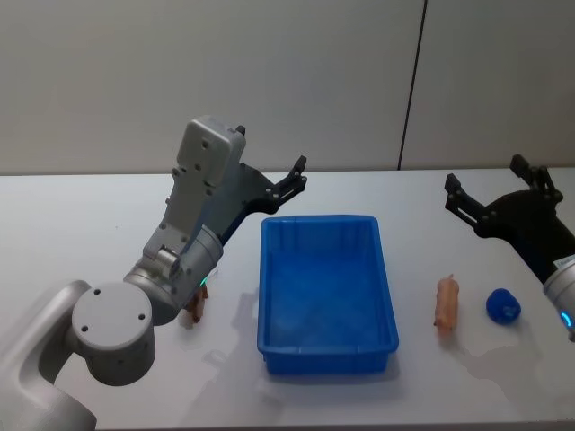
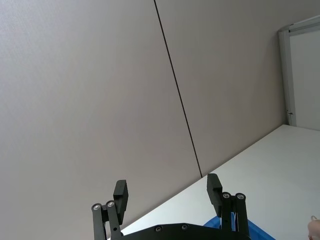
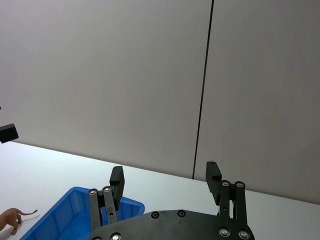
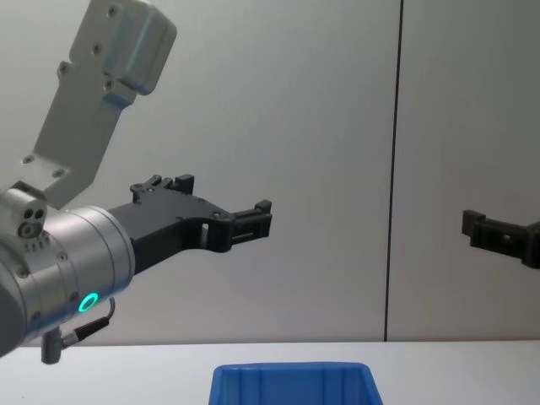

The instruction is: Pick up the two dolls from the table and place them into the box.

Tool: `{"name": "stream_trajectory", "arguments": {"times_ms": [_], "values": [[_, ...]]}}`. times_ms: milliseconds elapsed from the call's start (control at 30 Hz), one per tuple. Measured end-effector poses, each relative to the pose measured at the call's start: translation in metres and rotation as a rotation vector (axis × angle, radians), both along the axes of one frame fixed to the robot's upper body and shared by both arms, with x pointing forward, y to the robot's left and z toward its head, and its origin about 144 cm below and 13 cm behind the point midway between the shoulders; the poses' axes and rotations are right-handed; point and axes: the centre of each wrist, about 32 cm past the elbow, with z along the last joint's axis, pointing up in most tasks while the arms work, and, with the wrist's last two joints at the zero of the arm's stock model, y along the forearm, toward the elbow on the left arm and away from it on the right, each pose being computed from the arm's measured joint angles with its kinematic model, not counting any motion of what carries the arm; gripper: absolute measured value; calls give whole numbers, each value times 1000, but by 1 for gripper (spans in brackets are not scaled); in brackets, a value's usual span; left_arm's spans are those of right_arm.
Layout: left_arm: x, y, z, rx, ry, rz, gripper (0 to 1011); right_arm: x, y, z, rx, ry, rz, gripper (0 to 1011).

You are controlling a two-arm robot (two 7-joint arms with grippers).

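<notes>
Mid-table (image 1: 90,224) sits the blue box (image 1: 328,359). Pinkish doll (image 1: 446,303) + small blue toy (image 1: 503,306) lie on its right, brown animal doll (image 1: 193,310) on its left, partly under the arm. Left gripper (image 1: 289,184) & right gripper (image 1: 485,172) both hang above the table w/ fingers spread wide.

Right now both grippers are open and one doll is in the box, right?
No: in the head view the box is empty. The pink doll lies on the table right of it, the brown doll left. The left gripper and right gripper are open.
</notes>
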Motion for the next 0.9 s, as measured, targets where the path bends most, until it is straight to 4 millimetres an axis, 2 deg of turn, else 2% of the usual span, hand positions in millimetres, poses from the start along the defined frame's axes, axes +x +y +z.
{"name": "stream_trajectory", "arguments": {"times_ms": [900], "values": [[0, 0, 0, 0, 0, 0, 1001, 0, 0, 0, 0, 0, 0, 1001]]}}
